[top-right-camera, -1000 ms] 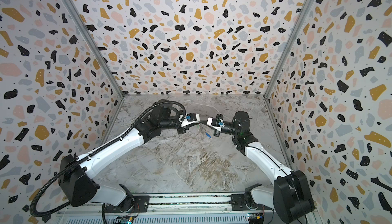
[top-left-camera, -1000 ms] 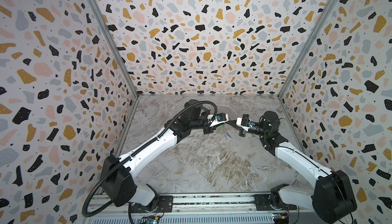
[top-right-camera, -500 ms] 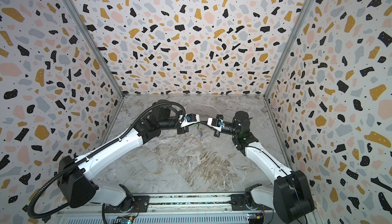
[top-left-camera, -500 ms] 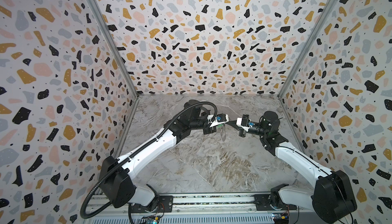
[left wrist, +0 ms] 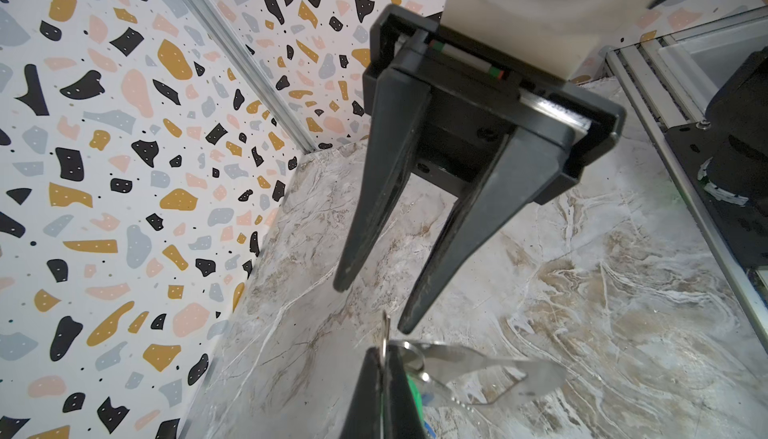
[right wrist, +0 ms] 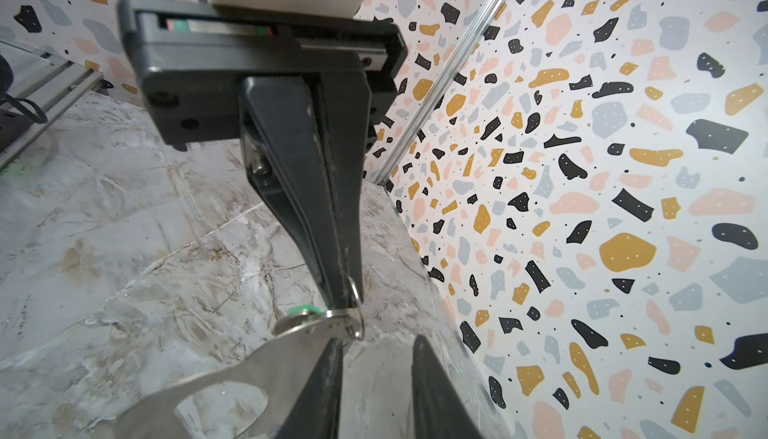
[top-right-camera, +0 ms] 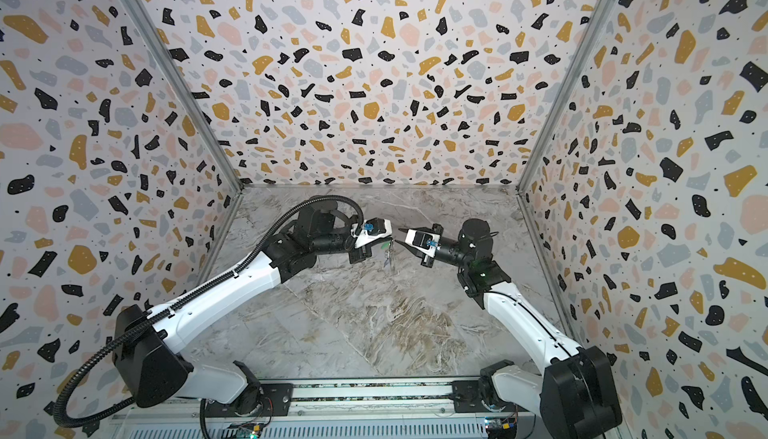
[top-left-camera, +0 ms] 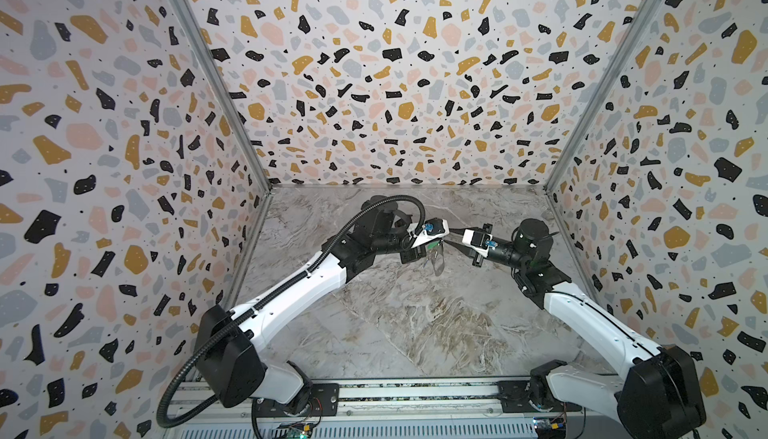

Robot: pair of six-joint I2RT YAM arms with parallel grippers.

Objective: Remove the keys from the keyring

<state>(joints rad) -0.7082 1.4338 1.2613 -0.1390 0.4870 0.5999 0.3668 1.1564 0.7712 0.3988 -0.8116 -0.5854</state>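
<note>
- The job is not done yet. The key with the green tag [right wrist: 303, 311] is hanging on the little wire ring [right wrist: 356, 289], and I am seeing no key lying free on the table [top-left-camera: 415, 324]. I think each key needs sliding round and off the ring.
- My left arm [top-left-camera: 291, 295] is reaching out long toward the back middle of the table. My right arm [top-left-camera: 582, 316] is bending in to meet it, so the two tips are nearly nose to nose.
- My left gripper [right wrist: 345, 296] is squeezing tight shut on the little wire ring.
- My right gripper [left wrist: 374, 304] is standing partly open and holding nothing. One of its fingers [right wrist: 324, 378] is sitting just beside the keyring [right wrist: 286, 349], and I cannot tell if it is touching.
- The keyring is dangling from the little wire ring under my left gripper. It looks to be up off the table.
- I am seeing only a tiny bit of the key with the blue tag [left wrist: 428, 430], low by my left gripper. I cannot tell if it is on or off.
</note>
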